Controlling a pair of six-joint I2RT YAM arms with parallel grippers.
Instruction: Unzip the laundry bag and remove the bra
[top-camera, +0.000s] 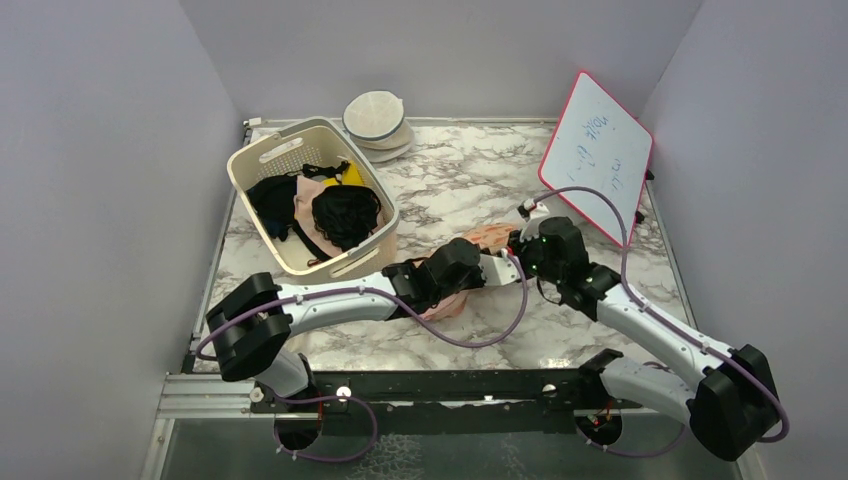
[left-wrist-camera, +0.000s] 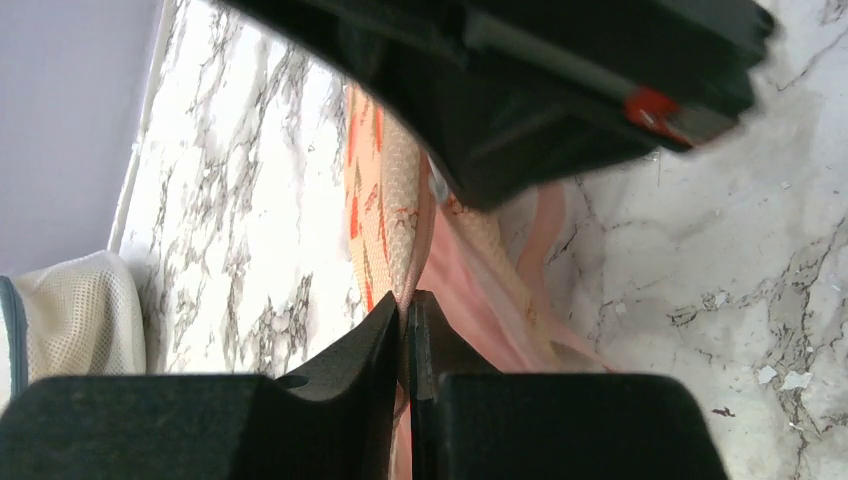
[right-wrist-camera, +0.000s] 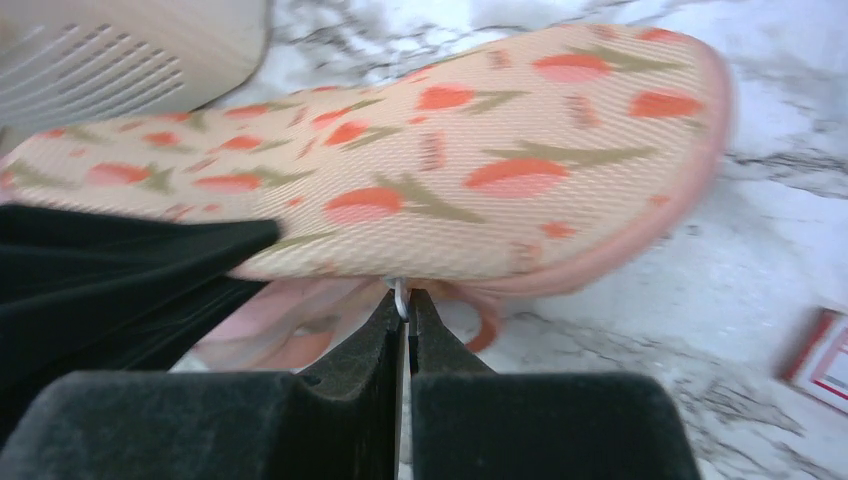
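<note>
My left gripper (left-wrist-camera: 408, 305) is pinched down to a hairline gap, and the edge of the laundry bag (left-wrist-camera: 385, 200) sits right at its fingertips, so I read it as gripping the bag's rim. From those tips the peach, red-flecked shell runs straight ahead and away. Just to the right of the tips, pale pink fabric (left-wrist-camera: 480, 280) spills out from under the shell onto the worktop (left-wrist-camera: 700, 300). I cannot tell whether that is the bra or only the bag's lining.

My right gripper (right-wrist-camera: 402, 300) is likewise closed to a sliver, nipping a small pale zip pull (right-wrist-camera: 400, 290) at the very ends of its fingers. The bag's printed lobe arches directly above and beyond those tips, its pink trimmed edge curving off to the right. More soft pink material shows under the lobe, to the left of the gripper, beside the black body of the other arm.

From the top camera the two grippers meet nose to nose over the bag, which lies on the marble between them and is mostly hidden by both wrists. Well off to the left gripper's far left stands the cream basket (top-camera: 262, 160) with dark garments (top-camera: 345, 215) in it. The round white cases (top-camera: 375, 115) are stacked beyond the basket. A red-framed whiteboard (top-camera: 597, 150) leans beyond the right gripper.
</note>
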